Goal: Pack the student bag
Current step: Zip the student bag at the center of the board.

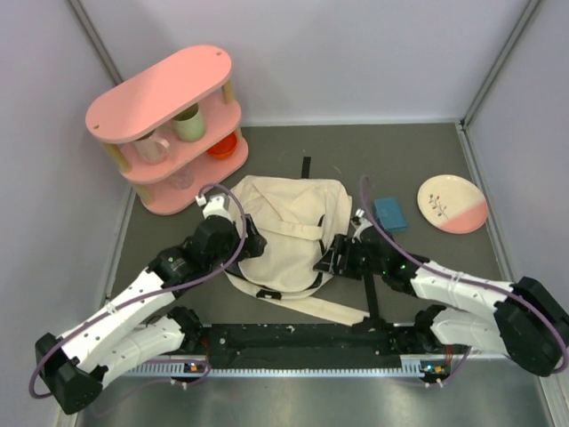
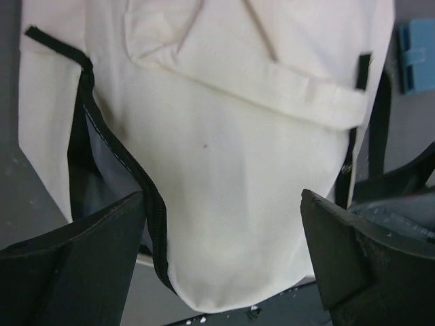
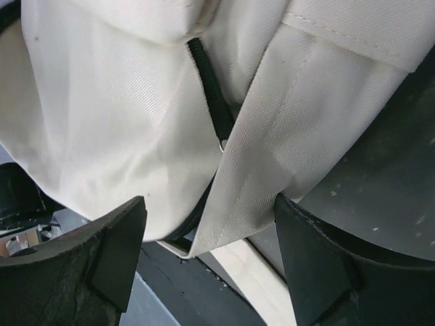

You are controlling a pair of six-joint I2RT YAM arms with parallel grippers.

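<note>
student bag [image 1: 289, 218] lay between both pincers. left gripper [image 2: 221, 204] spread wide, zip opening [image 2: 115, 176] at edge of its gap, so nearer arm. right gripper [image 3: 211, 210] spread, fabric ahead, unpinched.

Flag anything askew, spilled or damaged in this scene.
Nothing is spilled or broken. The student bag lies flat and rumpled, and its loose cream strap trails out to the black base rail, where it might snag. Its side zipper gapes open.
</note>
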